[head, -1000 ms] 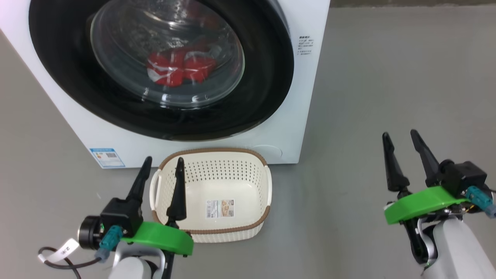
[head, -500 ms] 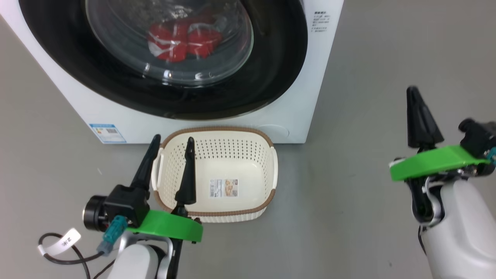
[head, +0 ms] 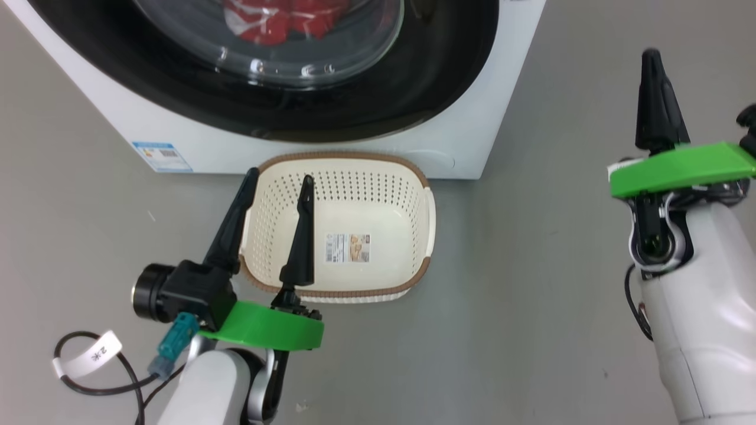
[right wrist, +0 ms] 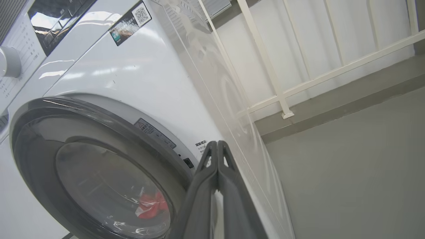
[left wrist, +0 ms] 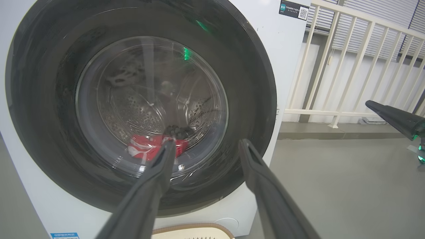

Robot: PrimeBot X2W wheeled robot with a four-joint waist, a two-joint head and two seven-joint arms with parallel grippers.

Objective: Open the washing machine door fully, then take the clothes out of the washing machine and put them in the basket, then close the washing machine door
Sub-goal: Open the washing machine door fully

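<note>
You have the washing machine (head: 460, 136) at 12 o'clock in the head view, a white box standing on grey floor (head: 531, 295). The washing machine door (head: 413, 88) lies shut against its front, black ring around clear glass. A pale railing (left wrist: 332, 83) stands beyond the machine at 2 o'clock in the left wrist view.

The basket (head: 354, 162) sits on the floor at centre, just at the machine's 6 o'clock side. It is upright, with nothing in it but the sticker on its bottom. The clothes (head: 277, 23) are inside the drum, red with white trim, seen through the glass low in the window.

Your left gripper (head: 280, 175) is at 8 o'clock, fingers spread and holding nothing. In the head view they overlap the basket's 9 o'clock rim, and you cannot tell whether they touch it. In the left wrist view they point at the door glass.

Your right gripper (head: 651, 59) is at 2 o'clock, fingers pressed together on nothing, clear of the machine's right side.

A small blue label (head: 162, 156) is stuck on the machine's lower front at 10 o'clock.
</note>
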